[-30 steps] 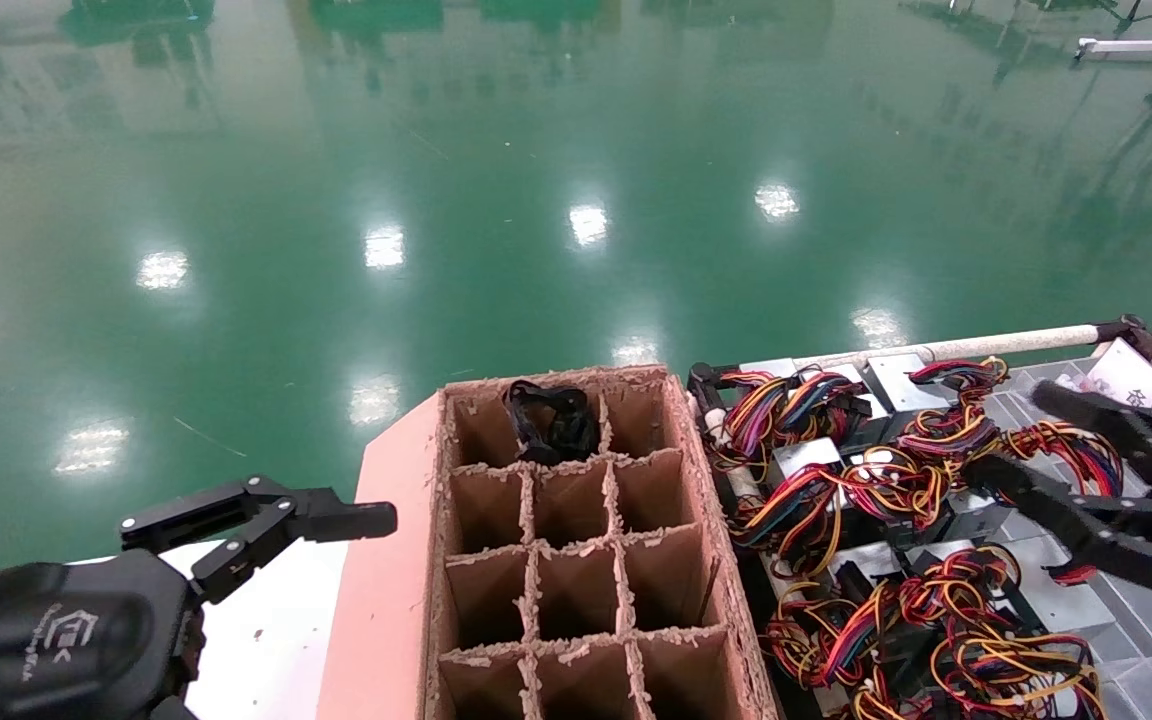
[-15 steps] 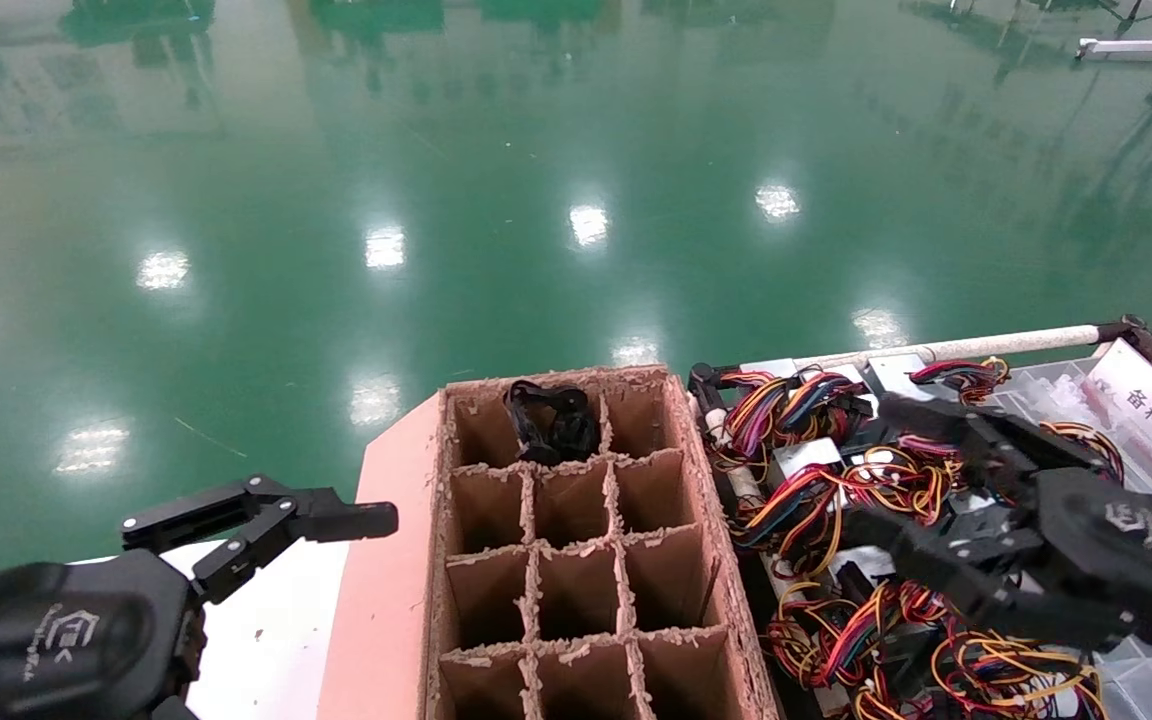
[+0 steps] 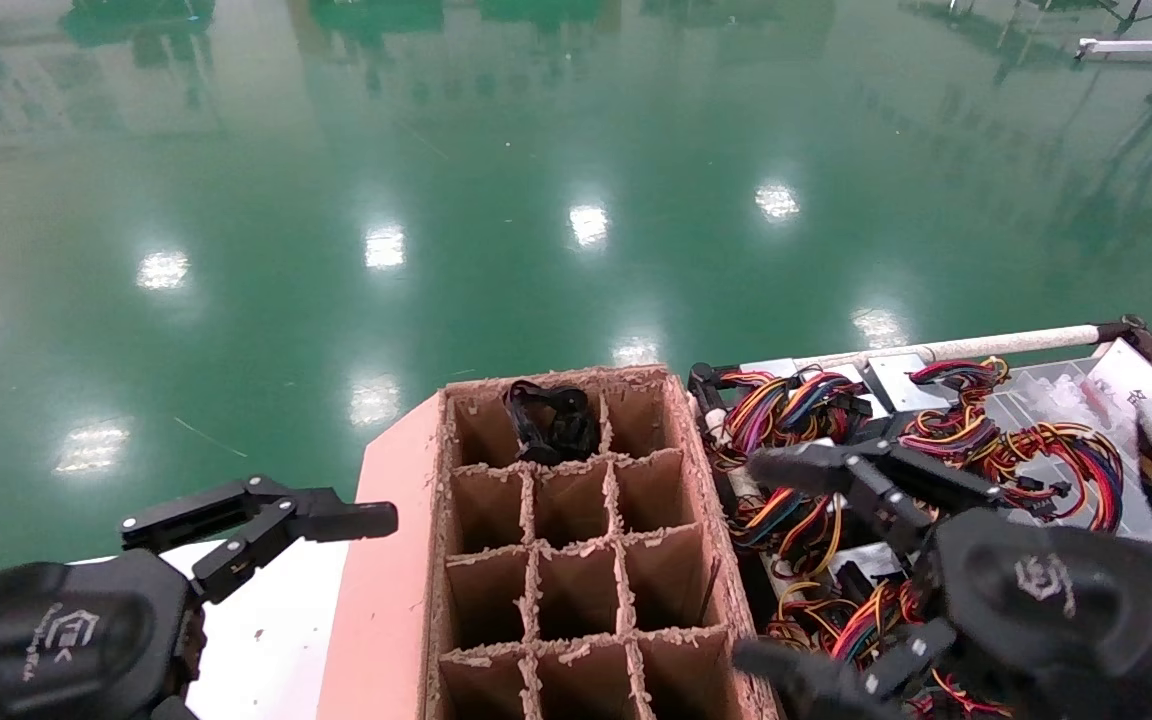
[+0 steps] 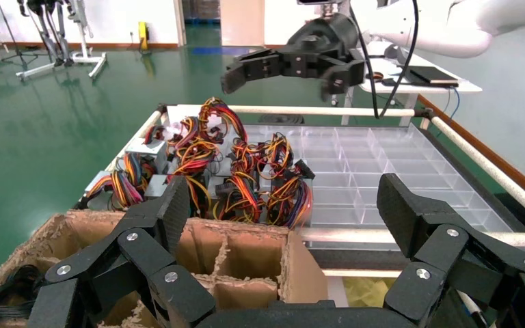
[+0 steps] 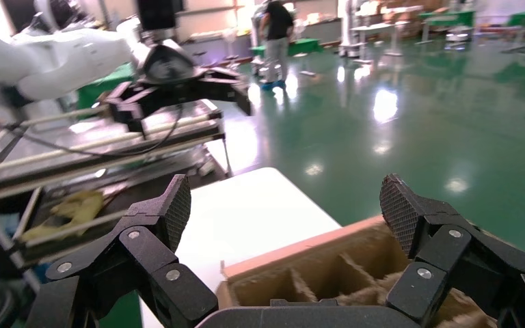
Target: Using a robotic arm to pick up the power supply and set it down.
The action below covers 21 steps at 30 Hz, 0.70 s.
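Note:
Several power supplies (image 3: 893, 378), silver boxes trailing red, yellow and orange wires, lie piled in the tray to the right of the box; the left wrist view shows the same pile (image 4: 205, 171). My right gripper (image 3: 766, 560) hangs open and empty over the near left part of that pile, next to the cardboard box's right wall, its fingers pointing left. In the right wrist view its jaws (image 5: 284, 212) frame the box and white table. My left gripper (image 3: 256, 520) is parked open at the lower left, empty (image 4: 287, 208).
A cardboard box (image 3: 556, 379) with a grid of cells stands in the middle; a black coiled cable bundle (image 3: 548, 420) sits in a far cell. The tray has a white rail (image 3: 996, 343) and clear dividers (image 4: 383, 164). White table (image 5: 246, 219) lies left of the box.
My right gripper has swung leftward from the tray's right side across the pile to the box's right wall, staying open. The left arm has not moved.

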Available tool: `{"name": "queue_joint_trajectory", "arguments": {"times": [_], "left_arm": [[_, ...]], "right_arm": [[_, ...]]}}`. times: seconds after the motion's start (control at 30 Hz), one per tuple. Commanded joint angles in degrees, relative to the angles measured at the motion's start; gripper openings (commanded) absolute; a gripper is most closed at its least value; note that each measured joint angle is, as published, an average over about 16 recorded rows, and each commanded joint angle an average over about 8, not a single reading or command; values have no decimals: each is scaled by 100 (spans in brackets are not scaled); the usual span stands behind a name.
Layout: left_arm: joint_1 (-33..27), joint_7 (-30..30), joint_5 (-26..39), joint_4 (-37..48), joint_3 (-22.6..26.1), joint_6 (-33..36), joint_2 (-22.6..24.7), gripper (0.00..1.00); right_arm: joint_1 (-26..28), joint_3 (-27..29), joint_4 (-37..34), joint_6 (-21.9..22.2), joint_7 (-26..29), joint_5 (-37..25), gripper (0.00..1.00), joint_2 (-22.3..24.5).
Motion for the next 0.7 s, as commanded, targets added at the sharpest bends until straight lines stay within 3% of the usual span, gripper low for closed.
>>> {"name": "queue_joint_trajectory", "arguments": {"times": [0.03, 0.37, 0.7], "left_arm": [[0, 0, 0, 0, 0, 0, 0, 100], [1, 1, -1, 1, 0, -1, -1, 100], [1, 1, -2, 1, 0, -2, -1, 100]], "right_arm": [[-3, 123, 226, -4, 141, -163, 100, -31], [-14, 629, 1155, -26, 699, -828, 100, -154], [-16, 650, 1179, -28, 702, -864, 100, -162]]}}
